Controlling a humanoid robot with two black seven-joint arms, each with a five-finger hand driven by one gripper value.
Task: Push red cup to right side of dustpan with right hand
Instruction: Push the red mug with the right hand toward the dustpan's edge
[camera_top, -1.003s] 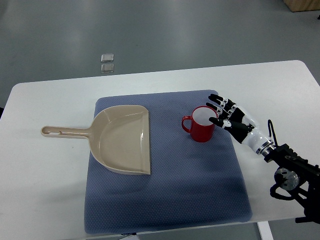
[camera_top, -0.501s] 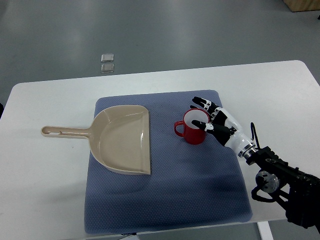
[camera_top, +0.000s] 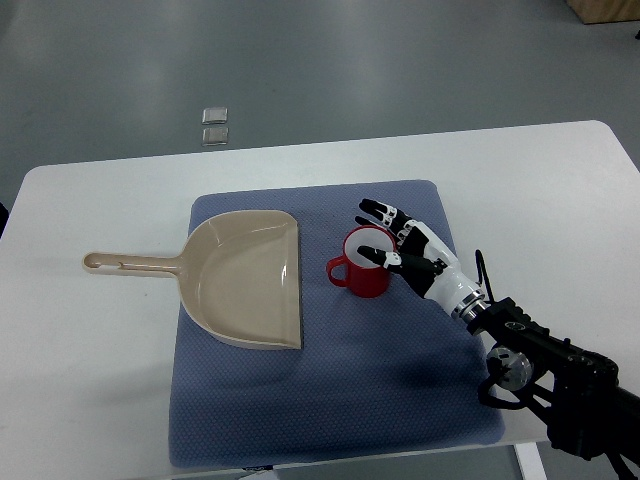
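Note:
A red cup (camera_top: 362, 268) with a white inside stands upright on the blue mat (camera_top: 330, 390), its handle pointing left. It is just right of the beige dustpan (camera_top: 248, 280), a small gap apart from the pan's open edge. My right hand (camera_top: 395, 243) comes in from the lower right with fingers spread, pressed flat against the cup's right side and rim, not grasping it. The left hand is not in view.
The dustpan's long handle (camera_top: 130, 264) points left over the white table (camera_top: 90, 380). Two small clear blocks (camera_top: 214, 124) lie on the floor beyond the table's far edge. The right arm's dark forearm (camera_top: 560, 375) crosses the mat's lower right corner.
My right hand has moved left across the mat, sliding the red cup with it from the mat's right half toward the dustpan's open edge.

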